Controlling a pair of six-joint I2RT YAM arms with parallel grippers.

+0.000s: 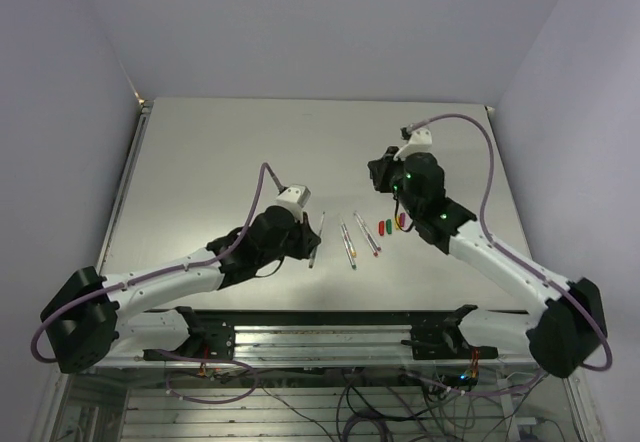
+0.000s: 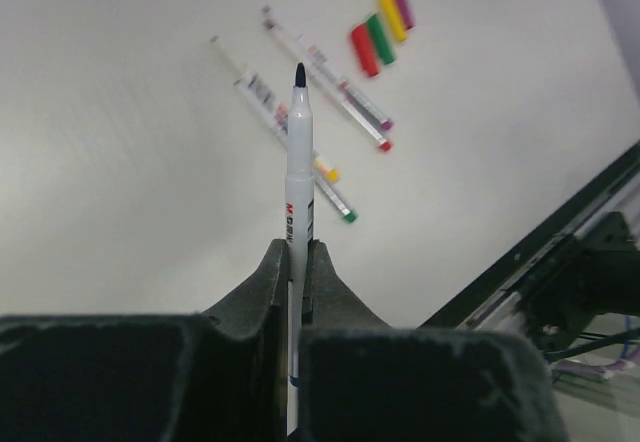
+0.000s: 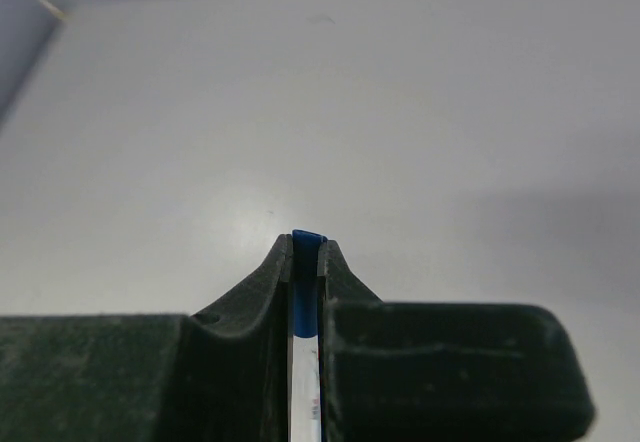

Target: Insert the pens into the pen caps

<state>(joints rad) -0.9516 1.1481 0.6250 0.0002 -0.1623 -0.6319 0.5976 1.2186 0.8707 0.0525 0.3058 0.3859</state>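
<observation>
Status check on the pen rig. Got one pen (image 2: 299, 162) pinched in the left gripper (image 2: 298, 254), fingers narrow and snug on the pale barrel, dark tip poking well out ahead, whole thing held up above the table (image 1: 220, 162). Over at the right gripper (image 3: 307, 245): squeezed tight on the dark blue cap (image 3: 307, 262), only the blue end peeking out past the fingertips, also up in the air. Can't tell from the wrist view which way the cap's opening faces. From the top camera, well apart from each other, cap side further back and to the right, pen side nearer the left arm's base.

Down on the table: four more pens (image 2: 340, 82) lying flat in two loose pairs, coloured tips magenta, red, yellow and green, all pointing roughly the same way. Just past those, a tight little row of loose caps lying side by side: red cap (image 2: 364, 50), green cap (image 2: 380, 39), yellow cap (image 2: 392, 16), magenta cap (image 2: 402, 4). From above, sitting right next to the right forearm, near the flat pens.
</observation>
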